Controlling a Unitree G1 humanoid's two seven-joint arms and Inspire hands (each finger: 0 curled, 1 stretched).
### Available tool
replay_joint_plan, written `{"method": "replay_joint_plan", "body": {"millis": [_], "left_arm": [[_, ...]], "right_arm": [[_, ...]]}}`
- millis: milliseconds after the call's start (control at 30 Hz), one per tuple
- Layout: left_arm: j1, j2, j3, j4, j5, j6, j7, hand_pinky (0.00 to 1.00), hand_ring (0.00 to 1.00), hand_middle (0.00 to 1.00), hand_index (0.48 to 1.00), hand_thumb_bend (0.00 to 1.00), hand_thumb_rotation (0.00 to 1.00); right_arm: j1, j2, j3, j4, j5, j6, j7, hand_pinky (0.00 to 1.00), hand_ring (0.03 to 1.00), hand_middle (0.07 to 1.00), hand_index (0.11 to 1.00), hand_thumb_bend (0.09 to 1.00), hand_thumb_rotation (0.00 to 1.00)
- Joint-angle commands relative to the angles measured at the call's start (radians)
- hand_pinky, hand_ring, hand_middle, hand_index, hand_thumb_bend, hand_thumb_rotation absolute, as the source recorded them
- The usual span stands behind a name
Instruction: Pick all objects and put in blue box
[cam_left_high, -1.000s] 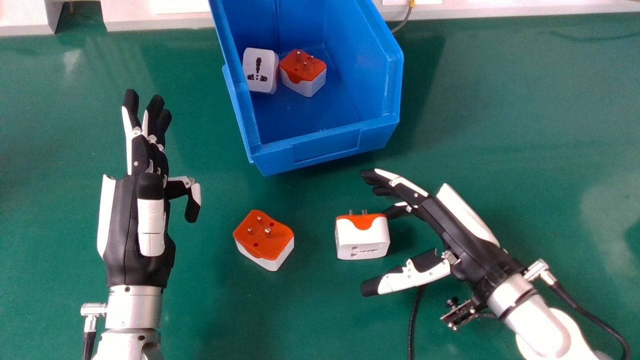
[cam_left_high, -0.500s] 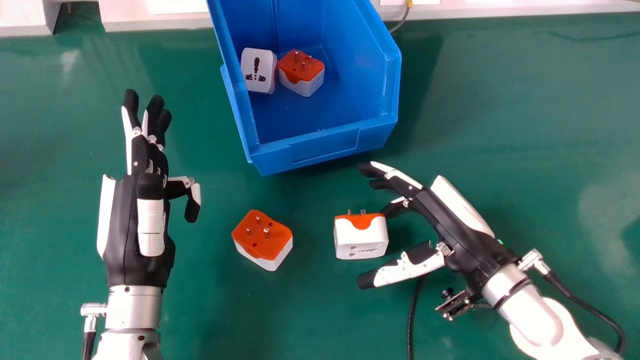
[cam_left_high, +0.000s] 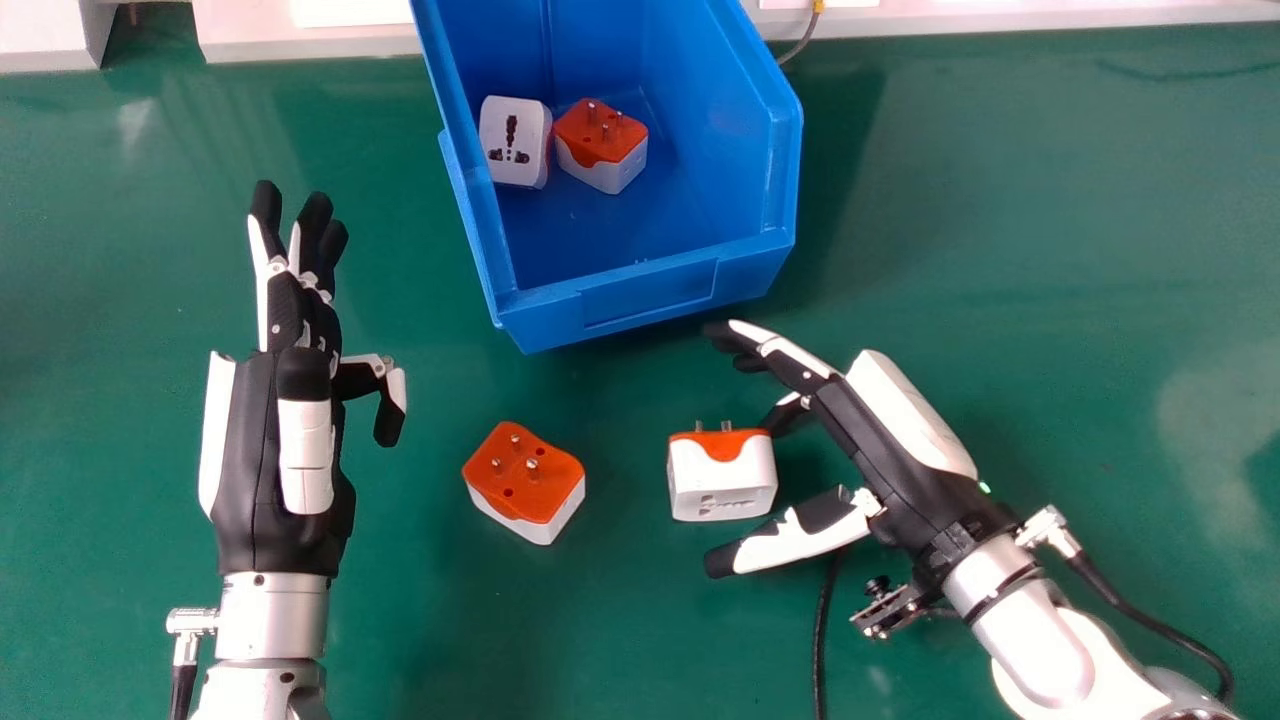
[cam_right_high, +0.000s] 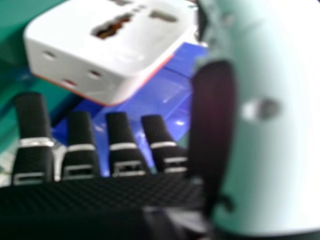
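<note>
"Our right robot hand (cam_left_high: 875, 445) is open, thumb and fingers spread just beside the white-and-orange travel adapter (cam_left_high: 722, 485), but we cannot tell whether a fingertip touches it. What could spoil our grip?"

"If we close the fingers before the thumb sits squarely across from them, the smooth block could twist or skid along the counter (cam_left_high: 1000, 250) into the other adapter (cam_left_high: 530, 480)."

"And after lifting?"

"With a pinch only at one corner, we might drop it short of the blue box (cam_left_high: 650, 300); carried too low, it could catch the front rim. Our left robot hand (cam_left_high: 256, 450) is closed, well apart from it."

"How does ours look?"

"Boxy and white, with rounded edges. Its orange side bears metal pins pointing toward the box, and dark socket slots mark a white face. Its neighbour, to our left, shows orange and pins upward."
</note>
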Motion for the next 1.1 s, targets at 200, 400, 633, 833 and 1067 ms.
{"method": "replay_joint_plan", "body": {"millis": [200,400,633,833,1067], "left_arm": [[0.000,-0.005,-0.006,-0.022,0.002,-0.011,-0.003,0.00,1.00,1.00,0.983,1.00,1.00],[-0.001,-0.004,-0.005,-0.021,-0.002,-0.010,-0.006,0.00,1.00,1.00,0.983,1.00,1.00],[0.000,-0.002,-0.004,-0.022,-0.002,-0.007,-0.006,0.00,1.00,1.00,0.983,1.00,1.00],[-0.002,0.000,-0.004,-0.018,-0.001,-0.007,-0.006,0.00,1.00,1.00,0.982,1.00,1.00],[0.002,0.000,-0.004,-0.023,0.002,-0.011,-0.003,0.00,1.00,1.00,0.980,1.00,1.00]], "right_arm": [[0.007,0.006,0.007,-0.001,-0.006,-0.026,-0.007,0.55,0.575,0.594,0.596,0.718,0.03],[-0.002,-0.002,0.031,-0.002,-0.034,-0.026,-0.040,0.51,0.513,0.544,0.554,0.622,0.01],[-0.002,-0.004,0.012,-0.006,0.006,-0.058,0.011,0.48,0.467,0.516,0.526,0.561,0.01],[-0.002,-0.007,-0.021,-0.021,0.040,-0.097,0.025,0.47,0.447,0.510,0.517,0.540,0.00],[0.009,-0.009,-0.057,-0.037,0.055,-0.136,0.028,0.45,0.435,0.506,0.506,0.527,0.00]]}}
